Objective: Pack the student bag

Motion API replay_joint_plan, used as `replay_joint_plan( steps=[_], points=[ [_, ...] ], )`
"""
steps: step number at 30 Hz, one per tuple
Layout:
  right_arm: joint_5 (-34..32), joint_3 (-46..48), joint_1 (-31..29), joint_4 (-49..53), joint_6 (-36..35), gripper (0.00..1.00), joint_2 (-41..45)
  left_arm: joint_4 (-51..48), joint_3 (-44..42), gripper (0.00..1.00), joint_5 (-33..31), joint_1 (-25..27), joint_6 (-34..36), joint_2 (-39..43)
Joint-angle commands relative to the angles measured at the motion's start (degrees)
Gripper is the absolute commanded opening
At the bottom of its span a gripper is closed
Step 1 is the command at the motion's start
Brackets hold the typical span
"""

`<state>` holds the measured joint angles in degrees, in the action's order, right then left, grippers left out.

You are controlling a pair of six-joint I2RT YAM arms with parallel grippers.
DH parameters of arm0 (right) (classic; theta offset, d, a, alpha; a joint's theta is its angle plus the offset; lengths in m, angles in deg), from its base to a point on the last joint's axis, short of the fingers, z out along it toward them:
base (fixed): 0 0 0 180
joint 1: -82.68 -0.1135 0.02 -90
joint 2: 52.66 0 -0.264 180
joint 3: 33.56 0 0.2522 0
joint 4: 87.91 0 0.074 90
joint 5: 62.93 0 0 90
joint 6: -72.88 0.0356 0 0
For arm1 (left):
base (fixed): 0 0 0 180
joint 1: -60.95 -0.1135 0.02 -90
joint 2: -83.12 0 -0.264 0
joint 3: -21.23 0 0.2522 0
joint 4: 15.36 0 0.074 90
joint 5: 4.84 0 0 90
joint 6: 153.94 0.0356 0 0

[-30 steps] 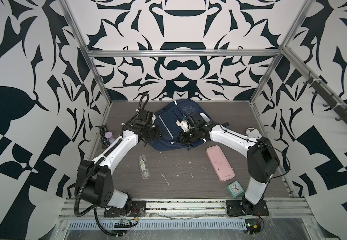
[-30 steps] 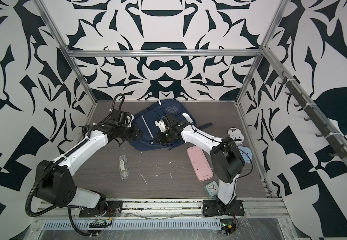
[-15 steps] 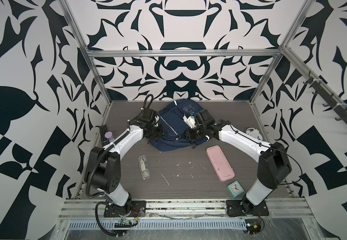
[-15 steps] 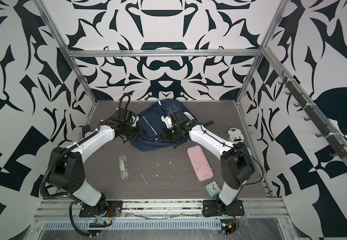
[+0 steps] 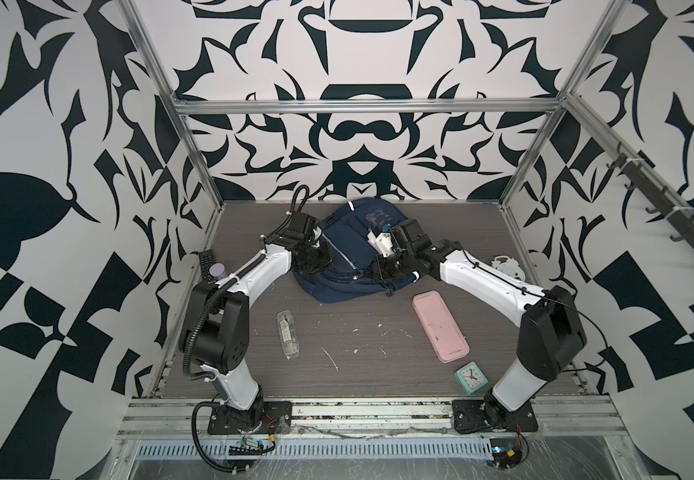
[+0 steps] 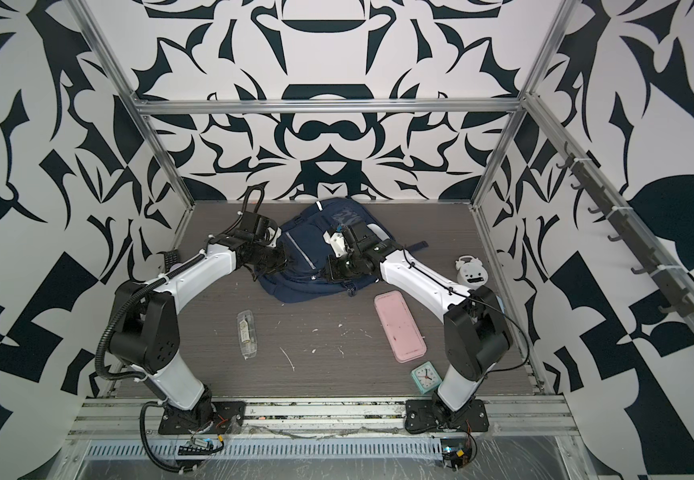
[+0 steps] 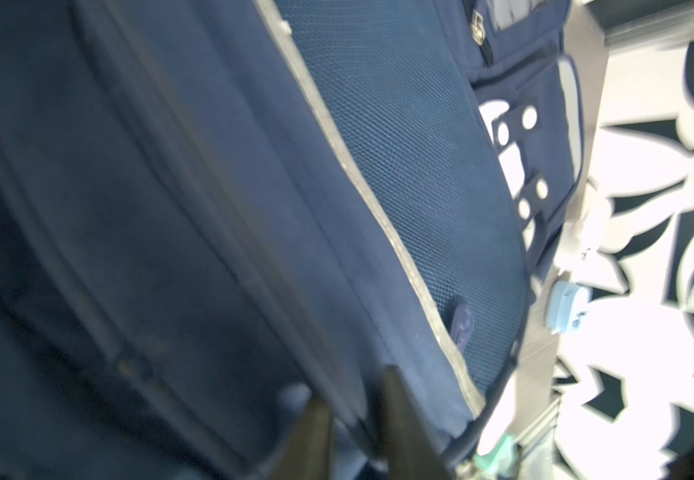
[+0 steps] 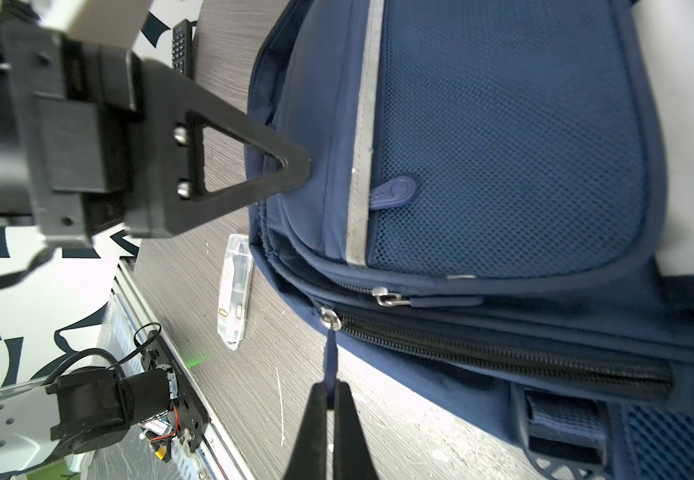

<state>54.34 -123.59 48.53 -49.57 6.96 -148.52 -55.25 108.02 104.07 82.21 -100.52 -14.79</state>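
Note:
The student bag (image 5: 349,257) (image 6: 312,249), a navy backpack with grey reflective strips, lies at the back middle of the table. My left gripper (image 5: 316,259) (image 7: 353,390) is at the bag's left side, its jaws shut on a fold of the navy fabric (image 7: 254,249). One of its black fingers (image 8: 254,166) presses the bag's side in the right wrist view. My right gripper (image 5: 374,268) (image 8: 330,390) is shut on the thin blue pull cord (image 8: 330,357) of a zipper slider (image 8: 330,318) at the bag's front edge. The zipper (image 8: 503,357) running from it looks closed.
On the table in front of the bag lie a pink pencil case (image 5: 440,326) (image 6: 399,326), a clear plastic case (image 5: 287,334) (image 8: 235,286) and a teal alarm clock (image 5: 471,377). A remote (image 5: 206,266) sits by the left wall. A white gadget (image 5: 507,268) sits by the right wall.
My left gripper's jaws have narrowed onto the bag's side. Both arms have shifted a little along the bag. The right gripper stays shut on the pull cord.

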Motion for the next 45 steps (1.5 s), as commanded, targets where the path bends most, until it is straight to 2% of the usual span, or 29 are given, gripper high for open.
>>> replay_joint_plan(
  steps=[1,8,14,23,29,36,45],
  points=[
    [1.4,-0.2,0.4,-2.0,-0.3,0.0,3.0,1.3,3.0,0.11,-0.2,1.1,-0.3,0.0],
    [2.6,-0.1,-1.7,-3.8,0.6,0.0,1.7,1.7,5.4,0.04,0.9,2.9,-2.7,2.0],
    [3.0,-2.2,-4.4,-6.3,2.5,0.0,-0.9,1.9,6.2,0.04,0.9,4.1,-3.7,2.8],
    [2.8,-11.4,-7.6,-8.7,5.6,0.0,-8.1,2.3,5.5,0.09,-0.1,4.6,-4.0,2.8],
    [2.1,-12.8,-7.5,-9.2,6.2,0.0,-9.5,1.6,4.6,0.21,-1.5,3.3,-2.3,2.8],
    [1.4,-6.8,-6.6,-8.9,5.8,0.0,-5.1,0.1,4.2,0.48,-2.2,-1.2,1.0,1.4],
    [0.7,0.4,-4.6,-8.4,5.5,0.0,0.3,-2.0,8.0,0.51,-2.3,-4.2,4.0,-6.1]
  ],
)
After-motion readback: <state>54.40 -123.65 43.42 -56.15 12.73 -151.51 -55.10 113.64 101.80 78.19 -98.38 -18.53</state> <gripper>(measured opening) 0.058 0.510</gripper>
